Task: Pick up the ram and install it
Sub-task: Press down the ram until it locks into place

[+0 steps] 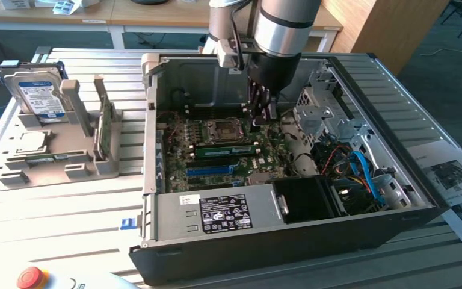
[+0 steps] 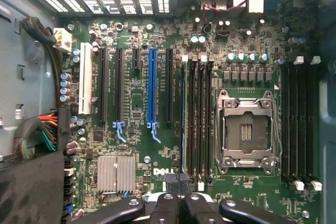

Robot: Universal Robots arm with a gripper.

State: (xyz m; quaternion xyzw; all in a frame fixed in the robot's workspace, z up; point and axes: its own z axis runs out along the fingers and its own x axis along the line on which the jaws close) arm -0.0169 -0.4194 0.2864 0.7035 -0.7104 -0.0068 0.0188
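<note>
The ram (image 1: 224,149) is a slim green stick standing on edge in a slot of the motherboard (image 1: 215,165), beside the CPU socket (image 1: 219,129), inside the open computer case (image 1: 255,241). In the wrist view the ram (image 2: 183,119) shows edge-on as a thin line in the outermost of the black memory slots. My gripper (image 1: 261,120) reaches down into the case over the end of the ram nearer the exterior view's right. Its black fingers (image 2: 165,205) are shut together, with the gripper (image 2: 178,187) just over that slot's end. Nothing shows between them.
A grey fixture at the exterior view's left carries a hard drive (image 1: 40,96), an upright green expansion card (image 1: 103,126) and a chip (image 1: 32,141). The power supply (image 1: 223,214), drive cage (image 1: 327,117) and blue cables (image 1: 363,171) crowd the case. A red button (image 1: 30,277) sits at the table's front.
</note>
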